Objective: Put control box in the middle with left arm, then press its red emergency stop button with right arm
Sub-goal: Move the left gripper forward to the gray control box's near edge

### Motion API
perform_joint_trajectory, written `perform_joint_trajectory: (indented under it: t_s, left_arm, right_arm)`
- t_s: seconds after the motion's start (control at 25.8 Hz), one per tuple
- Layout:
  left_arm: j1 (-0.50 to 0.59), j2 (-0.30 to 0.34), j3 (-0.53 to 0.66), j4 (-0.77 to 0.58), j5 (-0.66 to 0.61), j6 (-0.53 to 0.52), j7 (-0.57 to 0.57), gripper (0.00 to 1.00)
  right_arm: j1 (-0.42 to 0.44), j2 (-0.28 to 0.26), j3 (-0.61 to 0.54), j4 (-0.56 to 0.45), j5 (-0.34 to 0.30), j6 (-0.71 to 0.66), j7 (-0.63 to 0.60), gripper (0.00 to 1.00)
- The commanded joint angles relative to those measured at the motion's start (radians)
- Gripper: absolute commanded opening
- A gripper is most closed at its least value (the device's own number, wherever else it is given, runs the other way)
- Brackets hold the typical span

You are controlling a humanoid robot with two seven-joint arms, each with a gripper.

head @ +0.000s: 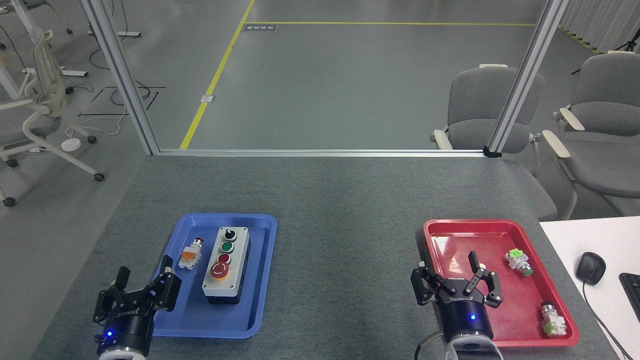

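Note:
The control box (pixel 226 265), light grey with a black base, lies lengthwise in the blue tray (pixel 260 280) at the left. Its row runs black knob, green button, small red button, then the red emergency stop button (pixel 219 270) nearest me. My left gripper (pixel 144 274) stands open at the tray's near-left corner, left of the box and apart from it. At the near-left corner of the red tray (pixel 510 330), my right gripper (pixel 447 267) is open and holds nothing. The middle (pixel 345 260) is bare dark grey felt tabletop between the two trays.
A small white-and-orange switch (pixel 191 254) lies in the blue tray left of the box. Two small green-and-white switches (pixel 518 262) (pixel 553 321) lie in the red tray. A white desk with a mouse (pixel 590 268) adjoins at the right. Metal frame posts stand at the table's far corners.

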Motion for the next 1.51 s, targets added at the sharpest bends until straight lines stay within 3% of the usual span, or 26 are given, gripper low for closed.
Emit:
perform_joint_trajectory:
  t_s: [0.0,0.62,1.01,1.16,1.32,1.47]
  left_arm:
    - [0.000,-0.001,-0.002,0.013,-0.001,-0.006,0.002,0.99]
    - [0.003,0.010,-0.008,0.027,-0.070,-0.010,0.000,0.99]
    - [0.141,-0.004,-0.038,-0.045,-0.159,-0.004,0.000,0.99]
    - [0.135,-0.039,-0.104,-0.016,-0.305,0.071,-0.006,0.99]
    - [0.116,-0.075,-0.157,0.010,-0.315,0.090,-0.015,0.99]
    - [0.060,-0.136,-0.167,0.127,-0.328,0.091,-0.015,0.99]
  right_arm:
    - [0.001,0.001,0.000,0.000,-0.002,0.000,-0.001,0.98]
    - [0.018,0.010,-0.003,-0.002,0.005,0.000,-0.002,0.97]
    - [0.024,0.024,-0.015,-0.002,0.008,0.000,-0.002,0.97]
    - [0.024,0.025,-0.017,-0.002,0.011,0.000,-0.002,0.97]
    - [0.024,0.032,-0.019,-0.003,0.012,-0.006,-0.002,0.97]
    - [0.024,0.033,-0.022,-0.003,0.012,-0.010,-0.001,0.97]
